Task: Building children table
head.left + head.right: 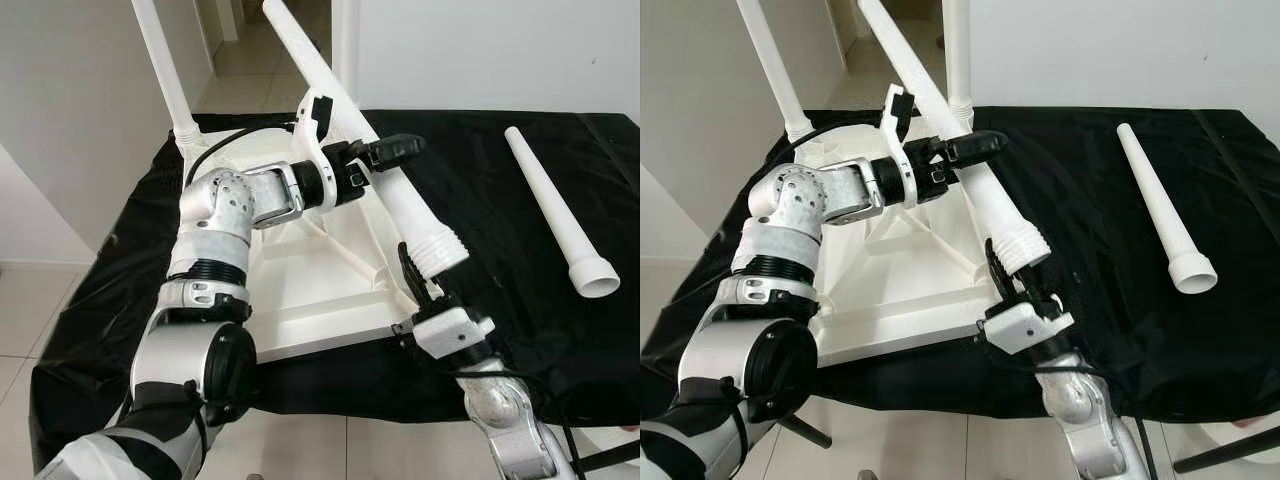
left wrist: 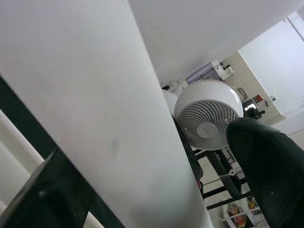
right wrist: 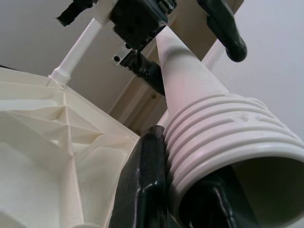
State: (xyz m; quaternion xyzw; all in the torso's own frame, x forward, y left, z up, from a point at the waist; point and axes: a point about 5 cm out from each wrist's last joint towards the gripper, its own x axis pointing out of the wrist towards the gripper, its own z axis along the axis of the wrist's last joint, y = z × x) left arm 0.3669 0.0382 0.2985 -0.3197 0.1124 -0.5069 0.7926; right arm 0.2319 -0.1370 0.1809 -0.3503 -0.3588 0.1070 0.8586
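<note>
Left hand [image 1: 385,160] open around mid-shaft of tilted white table leg [image 1: 400,190]; right hand [image 1: 418,275] gripping its threaded end above corner of upturned tabletop [image 1: 300,285]. Loose leg [image 1: 555,215] lying on black-draped desk [image 1: 500,180].

Crowded middle, open right side

The slanted leg [image 1: 400,190], held by the right gripper, bars the frame's centre above the upturned tabletop [image 1: 300,290]; upright legs [image 1: 160,60] block the upper left; bare black cloth [image 1: 500,240] lies open centre-right, before the loose leg [image 1: 560,215].
</note>
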